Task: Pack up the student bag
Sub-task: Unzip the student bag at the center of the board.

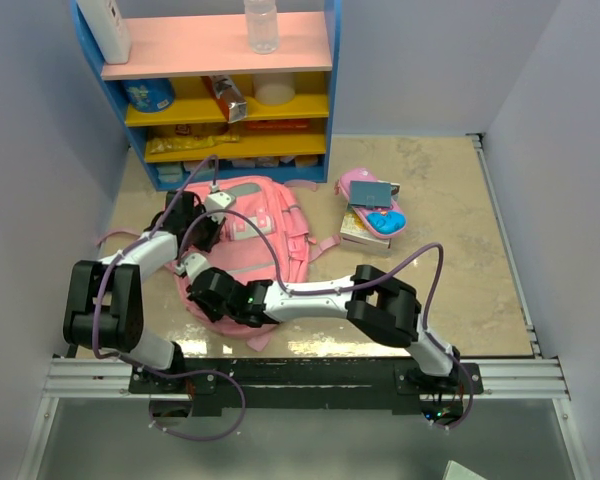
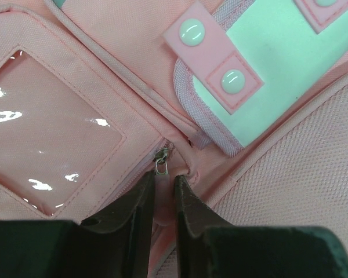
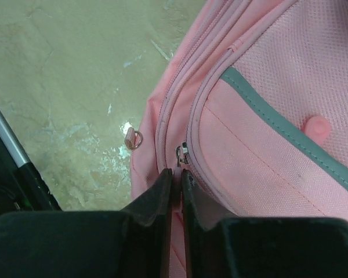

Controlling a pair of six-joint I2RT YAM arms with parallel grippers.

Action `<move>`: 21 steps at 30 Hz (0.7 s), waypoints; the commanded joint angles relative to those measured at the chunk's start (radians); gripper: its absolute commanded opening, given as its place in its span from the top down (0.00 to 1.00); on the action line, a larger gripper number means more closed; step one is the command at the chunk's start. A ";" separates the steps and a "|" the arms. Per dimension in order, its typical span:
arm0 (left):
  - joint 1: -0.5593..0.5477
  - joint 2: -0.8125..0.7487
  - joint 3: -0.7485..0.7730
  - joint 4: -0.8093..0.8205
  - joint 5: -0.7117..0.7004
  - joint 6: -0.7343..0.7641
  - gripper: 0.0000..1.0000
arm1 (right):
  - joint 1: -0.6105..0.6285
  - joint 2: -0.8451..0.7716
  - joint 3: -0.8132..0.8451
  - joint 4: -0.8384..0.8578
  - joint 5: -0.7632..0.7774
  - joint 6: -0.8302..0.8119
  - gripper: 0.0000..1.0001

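While the student bag lies zipped, left jaws pinch its zipper pull; whether right jaws grip is unclear.

The left arm and right arm are bent low and forward. A zipper pull of the student bag is pinched in the left gripper. The right gripper's 2 fingers are pressed almost together.

Pale grey walls enclose a beige marbled table (glare glints near its front edge); a blue shelf, pink-topped with yellow boards, stands against the back.
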 commanded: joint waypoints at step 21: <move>-0.067 -0.155 0.222 -0.362 0.184 0.073 0.25 | -0.295 -0.570 -0.592 0.147 -0.199 0.292 0.35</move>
